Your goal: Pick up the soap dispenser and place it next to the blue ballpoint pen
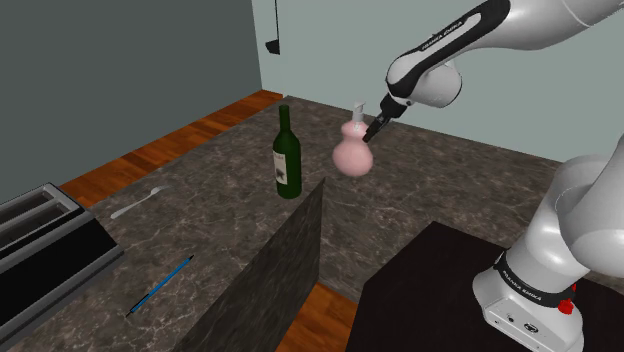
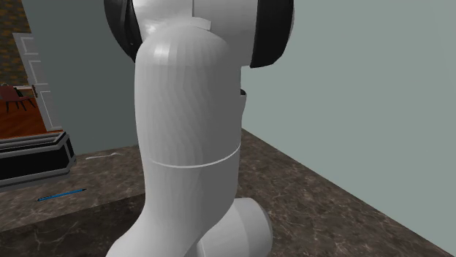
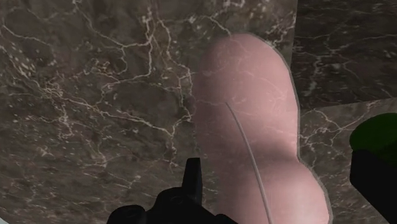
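Clearance from bottle (image 1: 287, 155) to pen (image 1: 160, 285)
The green bottle stood upright just beside the soap dispenser (image 1: 353, 153). Bare counter (image 1: 215, 215) lay open between bottle and pen. A toaster (image 1: 40, 235) stood near the pen, on the shoulder view's left.

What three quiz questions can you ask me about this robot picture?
1. True or false: the gripper holds the pink soap dispenser up off the counter.
2. Which thing is nearest the pink soap dispenser? A fork, B green bottle, C toaster.
3. What colour is the pen lying on the counter?
Key: 1 false; 2 B; 3 blue.
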Available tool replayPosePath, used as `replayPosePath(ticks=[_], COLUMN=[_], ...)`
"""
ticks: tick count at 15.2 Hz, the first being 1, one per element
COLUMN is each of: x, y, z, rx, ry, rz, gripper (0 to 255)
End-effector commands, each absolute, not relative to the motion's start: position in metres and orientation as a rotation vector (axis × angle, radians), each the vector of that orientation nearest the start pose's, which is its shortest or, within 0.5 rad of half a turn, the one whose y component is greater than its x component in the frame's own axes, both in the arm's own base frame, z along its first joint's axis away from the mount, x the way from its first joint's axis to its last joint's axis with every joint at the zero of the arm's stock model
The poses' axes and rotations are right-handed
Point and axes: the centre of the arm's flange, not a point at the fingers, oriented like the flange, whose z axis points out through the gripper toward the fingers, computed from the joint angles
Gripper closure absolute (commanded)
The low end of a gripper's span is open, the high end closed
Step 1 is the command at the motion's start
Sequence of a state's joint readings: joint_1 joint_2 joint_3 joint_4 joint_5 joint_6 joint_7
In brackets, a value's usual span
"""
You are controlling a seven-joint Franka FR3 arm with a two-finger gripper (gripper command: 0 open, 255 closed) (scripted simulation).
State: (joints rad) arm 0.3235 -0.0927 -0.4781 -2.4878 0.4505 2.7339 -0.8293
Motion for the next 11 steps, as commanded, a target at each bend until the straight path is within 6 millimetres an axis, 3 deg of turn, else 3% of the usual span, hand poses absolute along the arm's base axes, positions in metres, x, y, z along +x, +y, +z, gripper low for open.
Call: replayPosePath(ticks=[1, 10, 11], x=[0.4854, 0.4885, 0.4885], y=[-0.0902, -0.0889, -0.0889], z=[0.3403, 0.3327, 0.3327], rx=[-2.945, -2.945, -2.945], ry=[-0.419, -0.419, -0.419], rz=[-0.621, -0.621, -0.621], gripper=[0, 0, 255])
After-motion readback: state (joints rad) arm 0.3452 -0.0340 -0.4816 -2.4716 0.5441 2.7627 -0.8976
